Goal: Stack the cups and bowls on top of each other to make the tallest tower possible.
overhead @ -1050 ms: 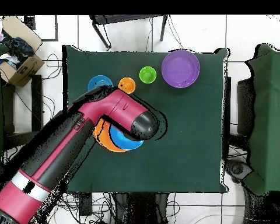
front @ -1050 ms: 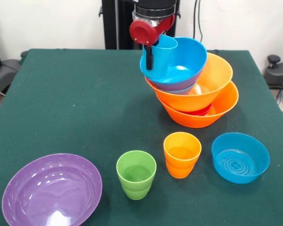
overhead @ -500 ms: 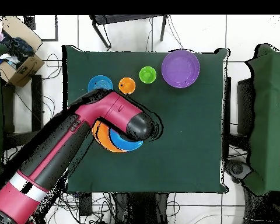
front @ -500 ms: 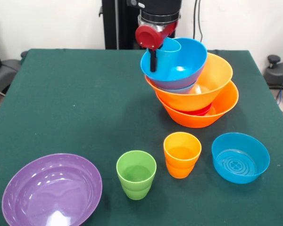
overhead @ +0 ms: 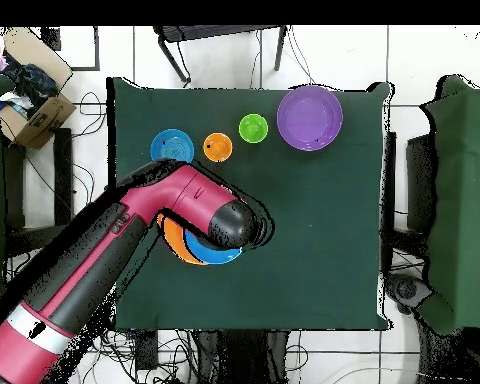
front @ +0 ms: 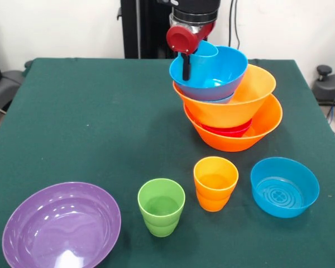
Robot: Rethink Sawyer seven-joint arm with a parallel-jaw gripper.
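Note:
The tower stands at the table's right in the front view. Its base is a large orange bowl [front: 251, 131] holding a red bowl [front: 226, 130]. Above them sit a second orange bowl [front: 234, 100] and a large blue bowl [front: 218, 72]. A blue cup [front: 205, 54] stands inside that top bowl against its left rim. My gripper [front: 190, 70] is shut on the cup's wall, and only one black finger [front: 185, 67] shows. Loose near the front are a green cup [front: 161, 206], an orange cup [front: 215, 183], a small blue bowl [front: 285, 187] and a purple bowl [front: 61, 226].
In the overhead view my arm [overhead: 174, 215] covers most of the tower; only the rims of the blue bowl [overhead: 222, 256] and an orange bowl [overhead: 177, 246] peek out. The green table [front: 100, 111] stretches left of the tower. A cardboard box [overhead: 29, 100] sits off the table.
My gripper has shifted right with the blue cup. The top blue bowl and the orange bowl under it moved with it and sit more level, and more of the red bowl shows.

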